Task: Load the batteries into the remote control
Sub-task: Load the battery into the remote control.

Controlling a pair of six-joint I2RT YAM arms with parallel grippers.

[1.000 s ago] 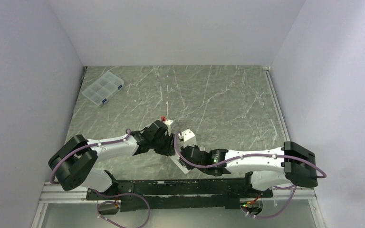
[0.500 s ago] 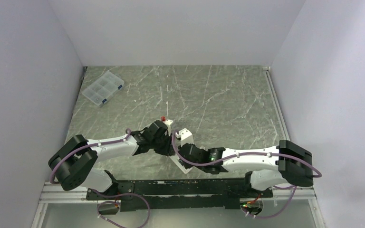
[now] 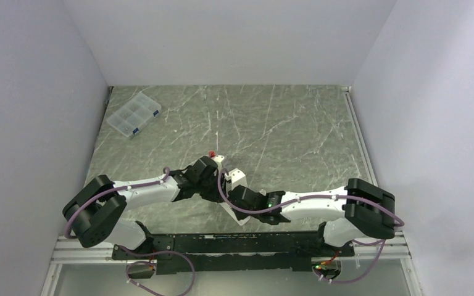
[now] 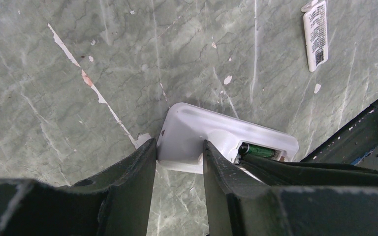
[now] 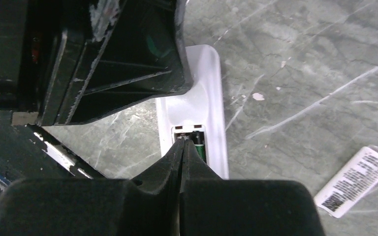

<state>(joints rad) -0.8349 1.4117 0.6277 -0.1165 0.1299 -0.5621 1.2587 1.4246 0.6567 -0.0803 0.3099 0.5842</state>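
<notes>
Left pincer (image 4: 178, 153) clamps the small white oblong plastic remote control (image 4: 192, 125), lying back-up on the grey marbled table (image 4: 54, 73); right pincer (image 5: 183, 141), pressed together, has slid in over its open recess, touching the slim green-tinted battery (image 5: 200, 147) there, probably seating it; clear plastic compartment box (image 3: 134, 115) stands well apart, contents unreadable.

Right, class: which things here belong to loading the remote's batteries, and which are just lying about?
Belonging to the job: white oblong plastic remote control, clamped in the left pincer; slim dark-green cylindrical battery in its recess; shut right pincer at that battery; small white flat labelled cover piece.
Lying about: clear plastic compartment box with blue clips.
</notes>
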